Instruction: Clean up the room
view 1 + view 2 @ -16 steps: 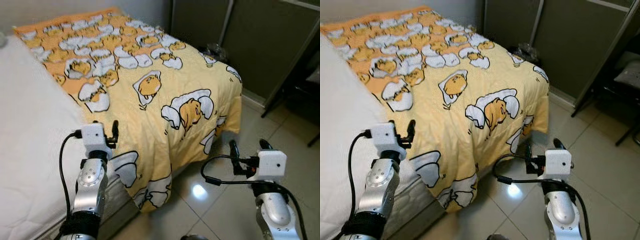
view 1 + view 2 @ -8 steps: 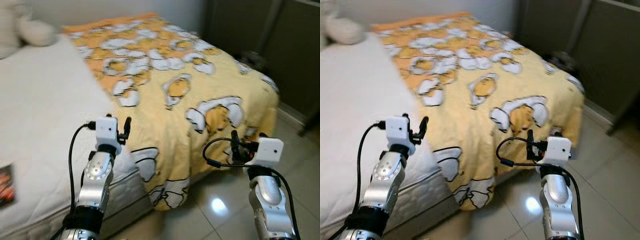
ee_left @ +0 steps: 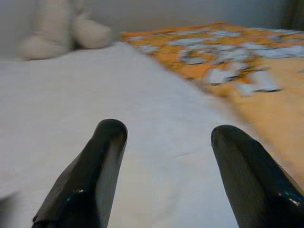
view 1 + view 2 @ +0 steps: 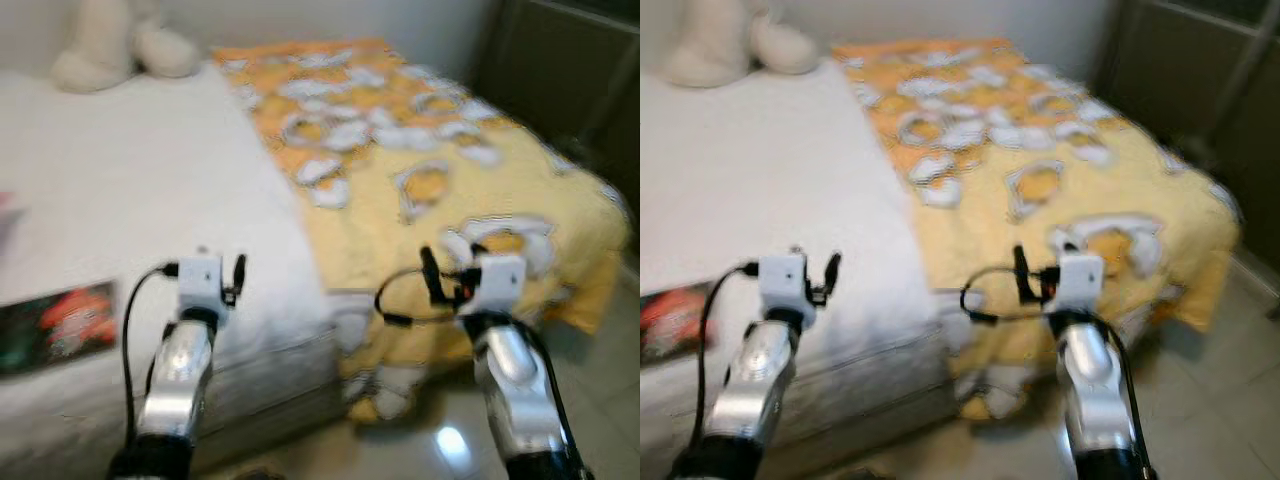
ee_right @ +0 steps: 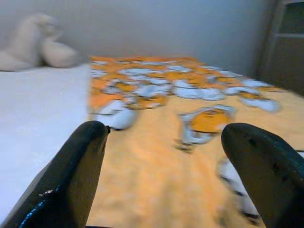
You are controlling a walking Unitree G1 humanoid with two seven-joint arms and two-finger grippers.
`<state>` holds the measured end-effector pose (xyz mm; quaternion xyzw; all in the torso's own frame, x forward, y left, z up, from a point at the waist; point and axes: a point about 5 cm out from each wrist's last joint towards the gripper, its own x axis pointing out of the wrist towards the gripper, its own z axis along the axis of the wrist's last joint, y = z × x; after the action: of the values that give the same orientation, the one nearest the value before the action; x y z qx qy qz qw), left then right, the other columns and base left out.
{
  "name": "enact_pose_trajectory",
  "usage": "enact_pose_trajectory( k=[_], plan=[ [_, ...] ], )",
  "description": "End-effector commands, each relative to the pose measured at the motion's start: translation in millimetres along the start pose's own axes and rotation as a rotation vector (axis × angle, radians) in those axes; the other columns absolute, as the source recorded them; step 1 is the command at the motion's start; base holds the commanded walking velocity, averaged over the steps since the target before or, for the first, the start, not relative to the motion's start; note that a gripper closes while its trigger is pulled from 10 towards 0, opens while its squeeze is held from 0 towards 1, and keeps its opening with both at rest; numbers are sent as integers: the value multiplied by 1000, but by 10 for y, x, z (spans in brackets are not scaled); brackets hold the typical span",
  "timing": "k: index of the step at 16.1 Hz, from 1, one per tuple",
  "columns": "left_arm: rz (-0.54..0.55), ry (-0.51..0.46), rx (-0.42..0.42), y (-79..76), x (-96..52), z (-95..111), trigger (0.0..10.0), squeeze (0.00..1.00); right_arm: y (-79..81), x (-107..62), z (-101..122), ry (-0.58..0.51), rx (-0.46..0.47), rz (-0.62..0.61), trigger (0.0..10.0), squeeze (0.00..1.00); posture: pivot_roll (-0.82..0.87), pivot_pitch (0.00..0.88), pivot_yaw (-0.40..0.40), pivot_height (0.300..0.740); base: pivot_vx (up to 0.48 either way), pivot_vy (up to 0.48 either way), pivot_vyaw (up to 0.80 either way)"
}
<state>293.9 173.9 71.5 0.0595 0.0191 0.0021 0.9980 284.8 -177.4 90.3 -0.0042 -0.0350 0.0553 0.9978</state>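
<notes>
Both grippers, left (image 3: 161,175) and right (image 5: 164,175), hang open and empty; the book (image 4: 58,325) lies nearest the left.

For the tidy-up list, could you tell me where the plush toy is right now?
The plush toy sits at the far end of the bed, on the white sheet, left of the yellow blanket in the head views.
</notes>
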Motion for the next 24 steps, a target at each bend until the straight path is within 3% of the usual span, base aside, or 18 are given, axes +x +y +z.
enact_pose_trajectory(
  k=[1, 7, 12, 13, 15, 18, 19, 21, 24],
  plan=[
    [23, 26, 9, 3, -40, -68, 10000, 0, -40, 8, -6, 18, 16, 1, 10000, 212, -38, 0, -21, 740, -439, 0, 469],
    [24, -2, 58, 5, -71, -35, 10000, 0, 104, 141, 15, 24, 40, 101, 10000, 275, 14, 0, -55, 740, -230, 0, 466],
    [56, 4, 100, 26, 12, -4, 10000, 0, 138, 210, 24, 26, 43, 130, 10000, 302, 32, 0, -74, 740, 0, -475, 463],
    [36, 12, 116, -2, 24, -7, 10000, 0, 103, 211, -8, 51, 36, 109, 10000, 255, 32, 0, -73, 740, 0, -465, 519],
    [34, 15, 119, 0, 31, -6, 10000, 0, 80, 209, -47, 72, 17, 87, 10000, 59, 31, 0, -68, 740, 0, -457, 0],
    [33, 17, 116, 20, 16, -17, 10000, 0, 100, 142, -87, 64, 39, 91, 10000, 67, 31, 0, -60, 740, 0, -436, 0],
    [36, 30, 131, 14, 25, -31, 10000, 0, 96, 128, -92, 64, 46, 79, 10000, 145, 29, 0, -57, 740, 0, 0, 575],
    [65, 6, 81, 60, 3, -18, 10000, 0, 37, 93, -96, 52, 72, 21, 10000, 204, 22, 0, -52, 740, 0, 0, 544],
    [38, -72, -86, 145, -105, 94, 10000, 0, -29, -96, -129, 22, 48, -69, 10000, 271, 6, 0, -35, 740, 0, 0, 527]
  ],
)
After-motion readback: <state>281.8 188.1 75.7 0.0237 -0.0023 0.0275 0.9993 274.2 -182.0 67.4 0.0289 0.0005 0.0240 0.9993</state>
